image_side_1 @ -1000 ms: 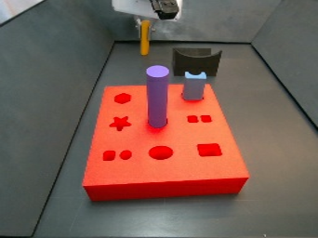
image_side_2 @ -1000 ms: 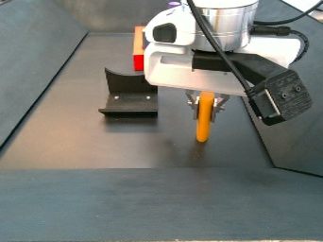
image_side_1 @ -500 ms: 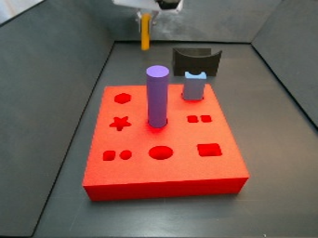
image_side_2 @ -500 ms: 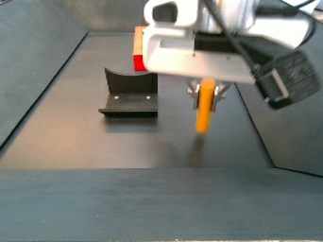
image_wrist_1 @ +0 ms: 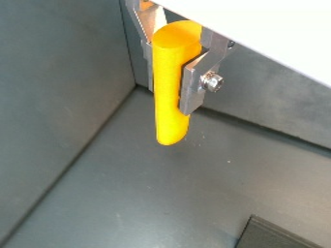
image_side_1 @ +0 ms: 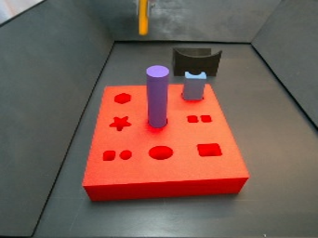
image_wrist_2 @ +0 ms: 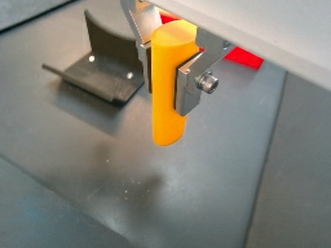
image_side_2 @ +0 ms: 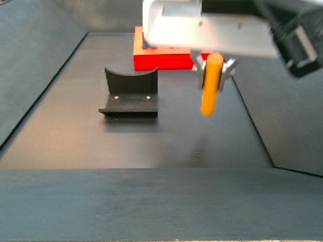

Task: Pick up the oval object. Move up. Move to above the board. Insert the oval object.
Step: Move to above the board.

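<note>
Clamping the peg (image_wrist_1: pixel 172 85) upright, gripper (image_wrist_1: pixel 175 73) hanging high off the floor, board (image_side_1: pixel 162 141) sitting well apart

The gripper (image_side_2: pixel 212 64) holds the oval object (image_side_2: pixel 211 87) upright, well above the floor, beyond the board's (image_side_1: pixel 224 172) far edge, left of the fixture (image_side_1: pixel 196 60).

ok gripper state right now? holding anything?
Gripper: shut on the oval object, hanging upright between the fingers, lifted clear of the floor, away from the board.
</note>
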